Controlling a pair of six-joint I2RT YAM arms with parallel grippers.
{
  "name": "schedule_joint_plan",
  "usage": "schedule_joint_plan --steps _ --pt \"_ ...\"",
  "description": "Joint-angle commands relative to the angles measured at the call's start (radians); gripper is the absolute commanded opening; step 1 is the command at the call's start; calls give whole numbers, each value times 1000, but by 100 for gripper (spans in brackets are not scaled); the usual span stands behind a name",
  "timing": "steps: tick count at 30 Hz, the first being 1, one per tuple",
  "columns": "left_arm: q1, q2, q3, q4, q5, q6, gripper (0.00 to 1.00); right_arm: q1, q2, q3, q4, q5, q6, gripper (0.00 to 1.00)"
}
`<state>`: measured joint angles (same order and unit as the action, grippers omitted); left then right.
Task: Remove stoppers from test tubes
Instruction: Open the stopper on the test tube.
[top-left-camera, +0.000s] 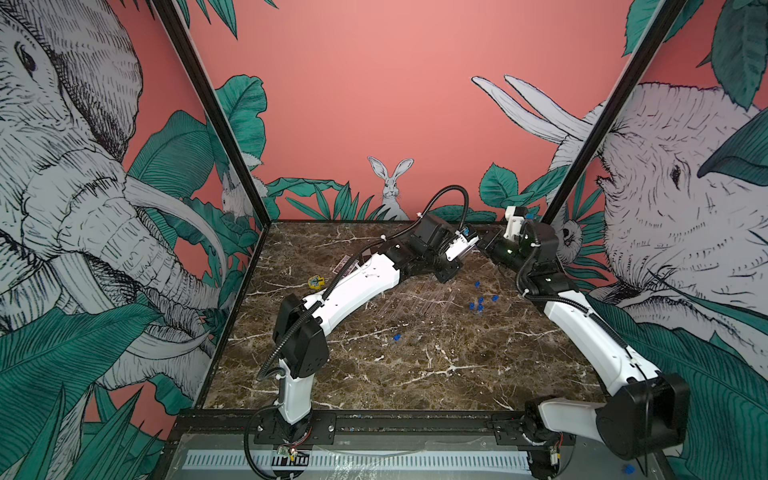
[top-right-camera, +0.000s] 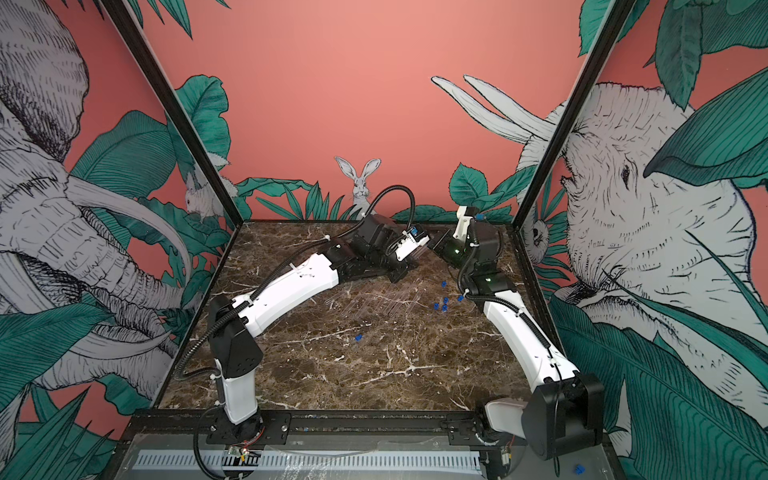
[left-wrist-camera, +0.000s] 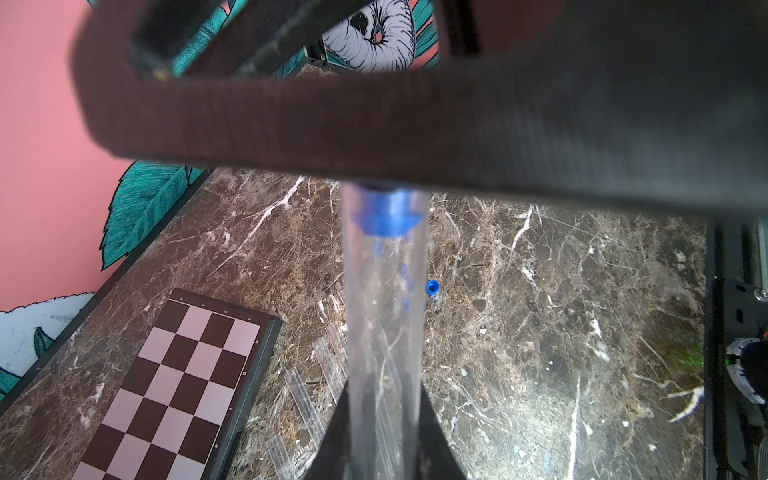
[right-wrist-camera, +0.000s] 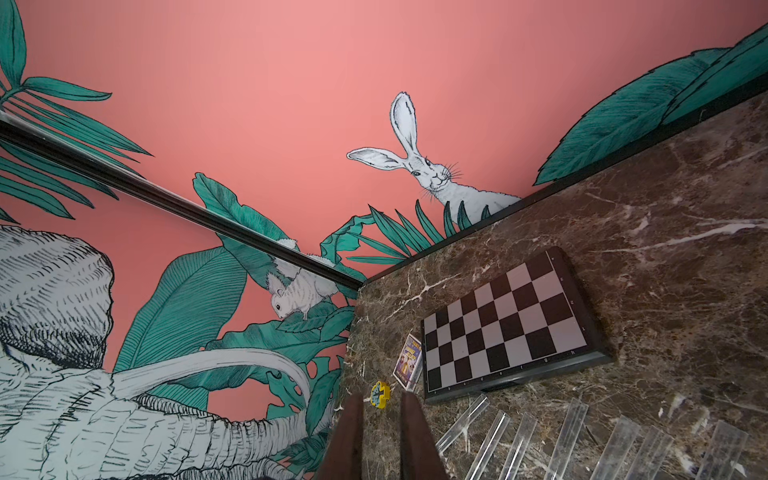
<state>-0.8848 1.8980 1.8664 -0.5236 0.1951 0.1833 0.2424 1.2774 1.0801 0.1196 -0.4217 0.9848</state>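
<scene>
Stopper (left-wrist-camera: 384, 216) plugs the test tube (left-wrist-camera: 384, 332) clamped in the left pincer (left-wrist-camera: 384, 415).

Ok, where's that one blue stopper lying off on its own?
In both top views the lone stopper lies on the marble table near its middle, nearer the robot than the row of test tubes and left of the cluster of stoppers.

Row of clear test tubes (right-wrist-camera: 516, 446) near the chessboard (right-wrist-camera: 507, 328)
The right gripper (right-wrist-camera: 381, 395) stands slightly parted, apparently empty.
</scene>
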Motion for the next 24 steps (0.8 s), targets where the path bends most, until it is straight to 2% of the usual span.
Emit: schedule_joint_plan --steps 1,4,7,11,14,19,24 --pt "-5 -18 9 7 6 2 0 3 -18 20 49 23 16 0" --pt "-5 -39 -40 36 -1 19 0 -7 -22 6 83 18 42 0" --pt "-2 -51 -95 65 -4 28 0 -40 -11 -22 181 -18 124 0" --pt "1 -47 -133 73 0 31 0 -80 14 -40 286 -63 223 0" --pt "1 -49 -144 78 -5 33 0 -88 28 -37 308 -86 247 0" --pt "1 -59 -113 53 -7 44 0 -76 18 -10 192 -90 124 0" --pt "2 -75 -68 19 -11 51 0 -31 -19 25 9 0 -84 0"
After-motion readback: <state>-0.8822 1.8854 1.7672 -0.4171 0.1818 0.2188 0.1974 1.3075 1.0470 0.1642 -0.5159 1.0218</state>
